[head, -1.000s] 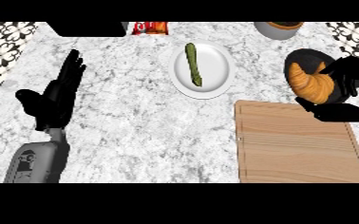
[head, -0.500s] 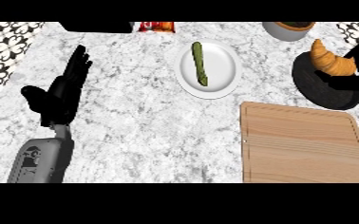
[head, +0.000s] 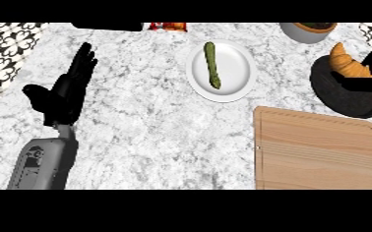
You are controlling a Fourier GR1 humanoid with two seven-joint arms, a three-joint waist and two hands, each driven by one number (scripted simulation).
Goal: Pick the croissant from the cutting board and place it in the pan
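The golden croissant (head: 347,63) is at the far right edge, over the far rim of the dark round pan (head: 335,97). My right hand (head: 357,84) is mostly cut off by the right edge; its black fingers curl round the croissant from the right and below. The wooden cutting board (head: 312,150) lies bare at the lower right, just in front of the pan. At the left, my left hand (head: 67,89) rests open with its fingers pointing away, far from the croissant.
A white plate (head: 234,78) carrying a green vegetable stick (head: 211,64) sits in the middle at the back. A grey bowl (head: 308,31) stands at the back right, and a red packet (head: 168,26) at the back edge. Patterned tiles (head: 18,42) border the counter's left.
My right hand has carried the croissant further right and toward the back, from over the front of the pan to over its far rim. The left hand has stayed still.
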